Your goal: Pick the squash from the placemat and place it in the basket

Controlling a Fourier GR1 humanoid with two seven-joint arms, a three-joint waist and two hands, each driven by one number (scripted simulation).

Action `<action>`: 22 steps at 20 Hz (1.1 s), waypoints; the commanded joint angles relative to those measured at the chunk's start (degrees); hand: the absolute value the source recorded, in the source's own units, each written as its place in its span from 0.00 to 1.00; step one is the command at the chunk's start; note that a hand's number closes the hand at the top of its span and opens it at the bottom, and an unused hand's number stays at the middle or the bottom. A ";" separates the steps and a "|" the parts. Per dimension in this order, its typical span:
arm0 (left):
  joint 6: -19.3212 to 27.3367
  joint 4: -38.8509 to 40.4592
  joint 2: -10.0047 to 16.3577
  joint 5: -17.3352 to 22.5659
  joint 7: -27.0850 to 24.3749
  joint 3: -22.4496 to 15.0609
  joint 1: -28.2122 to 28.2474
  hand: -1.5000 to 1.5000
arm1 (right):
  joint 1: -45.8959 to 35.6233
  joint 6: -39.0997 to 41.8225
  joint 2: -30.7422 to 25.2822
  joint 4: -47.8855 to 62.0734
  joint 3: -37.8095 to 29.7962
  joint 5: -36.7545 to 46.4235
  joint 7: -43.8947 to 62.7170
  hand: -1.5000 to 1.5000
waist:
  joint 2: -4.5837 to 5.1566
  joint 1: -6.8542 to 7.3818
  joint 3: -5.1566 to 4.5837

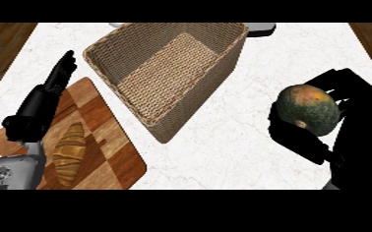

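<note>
A: What lies nearest on the counter [232, 147]?

B: A croissant [70, 152] on a wooden board [109, 147], at the near left corner. The left robot hand [51, 86] shows over the board's left side, fingers straight, holding nothing.

A: And the squash [311, 108]?

B: Near the right edge, in the right robot hand [301, 137], whose fingers and thumb curl round it.

A: The basket [232, 54]?

B: Farther back, mid-counter toward the far edge, set at a slant. The squash is well apart from it, to its right.
</note>
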 commanded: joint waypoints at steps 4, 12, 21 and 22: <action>-0.16 1.36 -0.29 -0.39 -0.41 0.10 -1.36 0.50 | -27.19 12.14 3.98 4.65 -4.18 -6.05 7.05 1.00 | 0.16 0.34 -0.03; -0.45 1.52 -0.84 -0.38 0.73 -0.34 -2.78 0.50 | -46.83 5.15 4.06 30.55 -8.02 -13.87 11.89 1.00 | 0.46 1.70 -0.06; -0.86 2.43 -0.87 -0.96 -0.24 -0.62 -2.95 0.50 | -59.30 -1.65 4.07 52.24 -11.94 -20.88 14.28 1.00 | 0.54 2.05 -0.06; -0.94 6.21 -0.54 -0.23 -0.04 0.62 -7.68 0.50 | -62.66 -2.03 4.07 55.90 -13.82 -22.07 12.61 1.00 | 0.86 1.66 -0.09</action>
